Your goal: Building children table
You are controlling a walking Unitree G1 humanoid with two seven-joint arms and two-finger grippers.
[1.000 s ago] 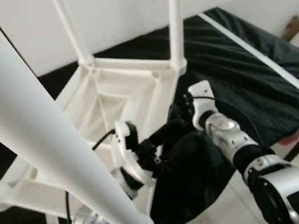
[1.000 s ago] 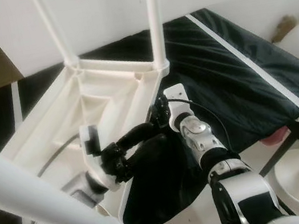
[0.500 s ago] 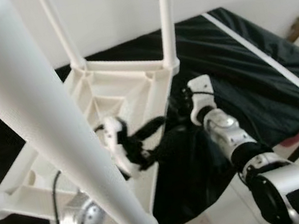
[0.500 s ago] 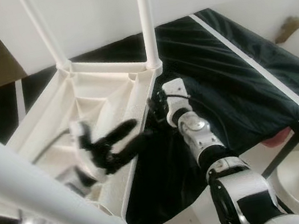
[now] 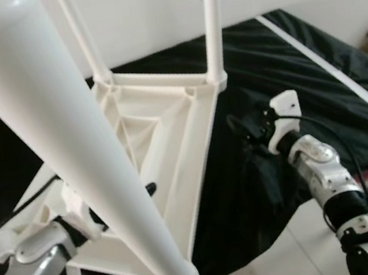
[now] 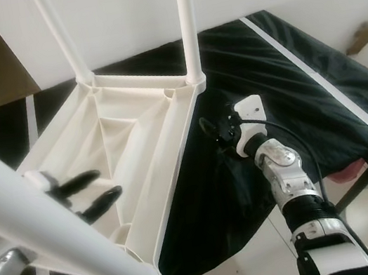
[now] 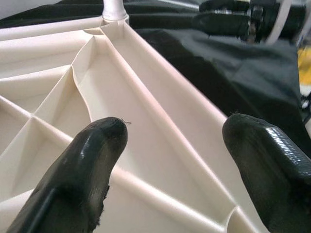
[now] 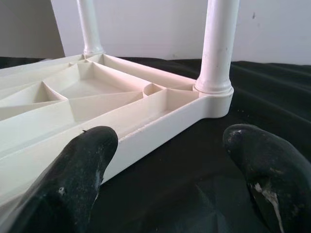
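Both claws have drawn apart: the left claw (image 6: 87,191), fingers wide, hovers over the upturned children table (image 6: 132,129); the right claw (image 6: 215,130), also wide, sits beside its edge on the black cloth (image 6: 282,84).

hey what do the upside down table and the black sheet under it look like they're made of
The table looks like molded plastic, cream-white with a matte sheen: its underside shows thin cast ribs and rounded leg sockets. The black sheet appears to be a thin woven or coated fabric, since it wrinkles and has a faint gloss.
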